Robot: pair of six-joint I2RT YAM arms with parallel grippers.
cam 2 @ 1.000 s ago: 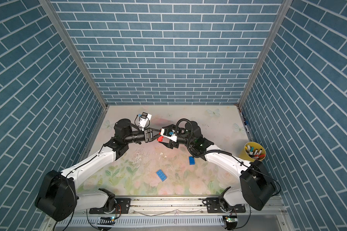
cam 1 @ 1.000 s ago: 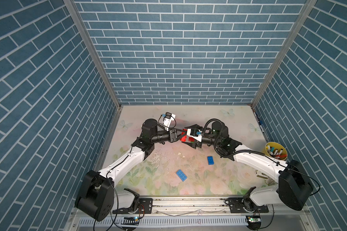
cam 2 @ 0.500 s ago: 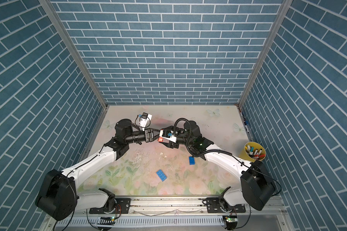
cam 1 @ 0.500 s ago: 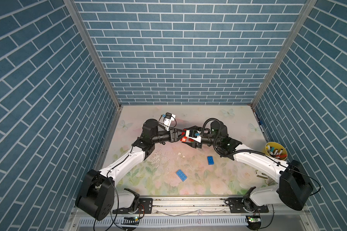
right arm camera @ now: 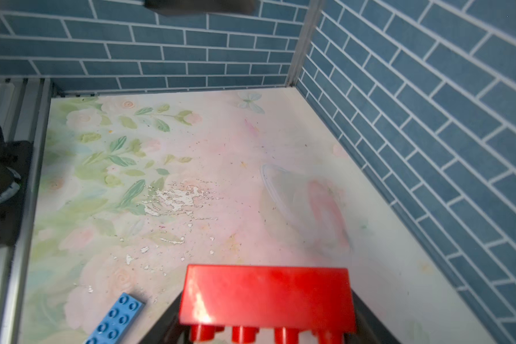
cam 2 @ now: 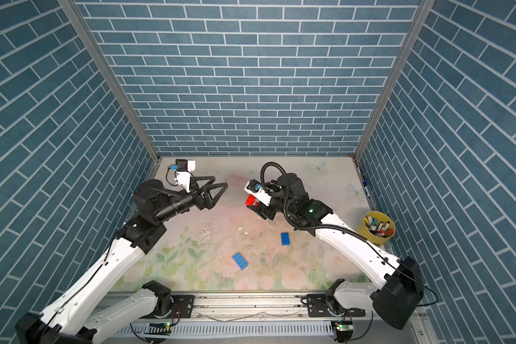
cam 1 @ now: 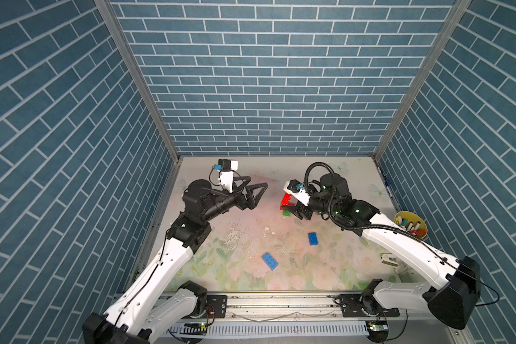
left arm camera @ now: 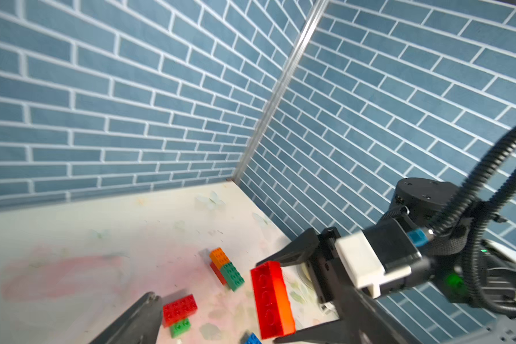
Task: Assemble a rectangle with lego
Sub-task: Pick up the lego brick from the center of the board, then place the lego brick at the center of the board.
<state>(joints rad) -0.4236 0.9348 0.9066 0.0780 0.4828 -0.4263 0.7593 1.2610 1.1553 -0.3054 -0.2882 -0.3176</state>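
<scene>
The long red studded plastic brick (left arm camera: pixel 276 297) is being clamped by the right gripper (left arm camera: pixel 268 301) above the flowered tabletop (cam 1: pixel 334 262). The left gripper (cam 1: pixel 258 181), at nine o'clock, is being held wide and empty. The brick should be lowered level (studs aligned) onto the small red-on-green brick stack (left arm camera: pixel 179 308).

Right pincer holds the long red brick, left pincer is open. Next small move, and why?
Probably lower the right pincer and set the long red brick beside the orange-green cluster: the brick hangs above the table, and the left pincer is open, empty.
</scene>
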